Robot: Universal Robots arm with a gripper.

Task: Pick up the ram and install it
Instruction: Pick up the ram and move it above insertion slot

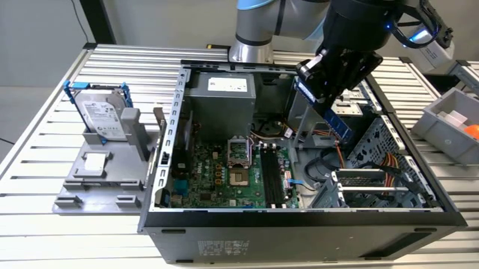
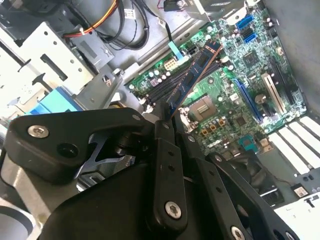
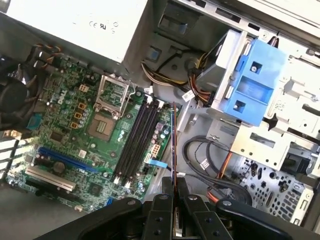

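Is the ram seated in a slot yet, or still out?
Out. The hand grips the ram above the open case; in the first wrist view the black slots lie empty beneath it.

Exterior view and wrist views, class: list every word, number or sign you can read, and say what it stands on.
Only a few can be read.
Hard drive label: print too small to read.
Power supply sticker: CE and a UL mark.
Computer case sticker: too small.
Motherboard markings: DELL, the rest too small.
The ram, held in the gripper: no legible print.
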